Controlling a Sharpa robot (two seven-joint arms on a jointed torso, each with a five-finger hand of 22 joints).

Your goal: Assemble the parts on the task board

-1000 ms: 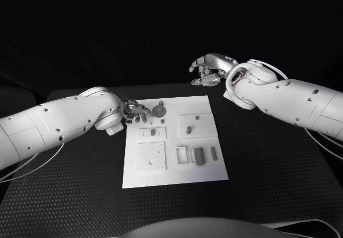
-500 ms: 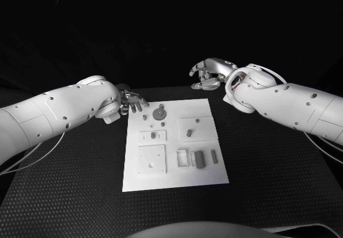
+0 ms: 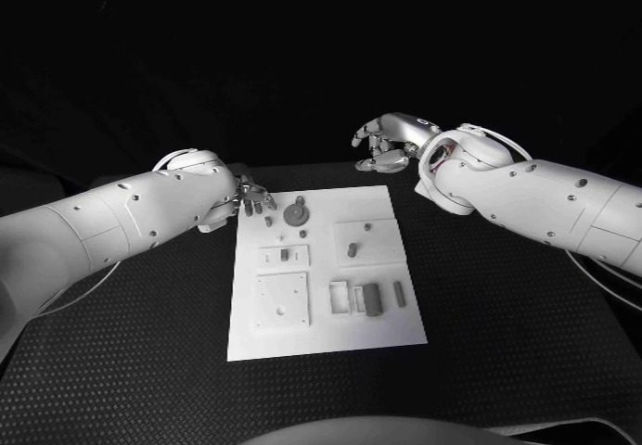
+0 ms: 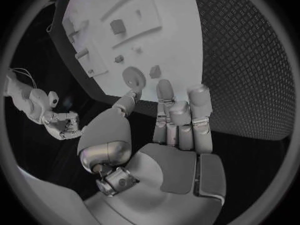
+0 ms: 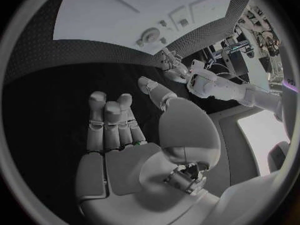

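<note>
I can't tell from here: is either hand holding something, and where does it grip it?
Nothing is held. The left hand and the right hand both have empty, spread fingers, off the board.

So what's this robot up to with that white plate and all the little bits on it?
It is meant to assemble small parts on the task board, the white plate on the black table. At this moment neither hand holds anything. The left hand hovers by the board's far left corner, fingers apart, near a round disc-shaped part. The right hand hangs beyond the board's far edge, fingers loosely curled and empty. The other parts lie on the board.
</note>
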